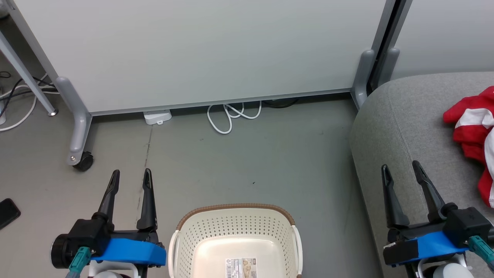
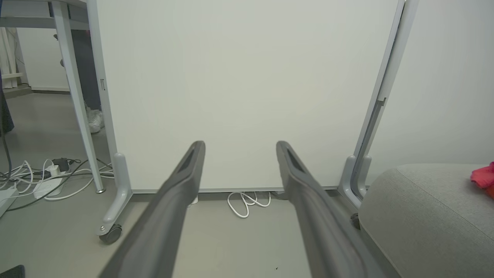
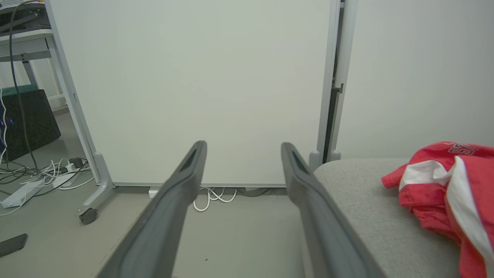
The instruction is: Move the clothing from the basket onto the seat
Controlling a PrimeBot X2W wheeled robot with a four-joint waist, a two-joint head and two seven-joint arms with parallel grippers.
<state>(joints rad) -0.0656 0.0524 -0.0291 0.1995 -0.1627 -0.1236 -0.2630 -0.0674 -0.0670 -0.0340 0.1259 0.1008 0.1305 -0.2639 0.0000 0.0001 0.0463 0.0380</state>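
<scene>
Left gripper (image 1: 131, 172) hovering just left of basket (image 1: 235, 207), fingers pointing forward, spread wide, gripping nothing. Right gripper (image 1: 400, 165) hovering over seat (image 1: 393, 127) edge, likewise spread, holding nothing. Clothing (image 1: 472, 131) lying on seat.

A grey floor and a grey seat, each with things on top.

The floor (image 1: 247, 162) is smooth and grey. The basket (image 1: 235, 207) stands on it at the near edge, well apart from the white board (image 1: 216, 50) at the back. A looped white cable (image 1: 227, 119) and a small white box (image 1: 157, 116) lie on the floor just under the board. The board's grey leg rests on a black wheel (image 1: 83, 161) at the left. A black phone (image 1: 7, 212) lies flat at the far left. The seat (image 1: 401, 127) stands on the floor at the right, near the basket but apart from it. The red and white clothing (image 1: 472, 143) lies in a heap on the seat.
</scene>
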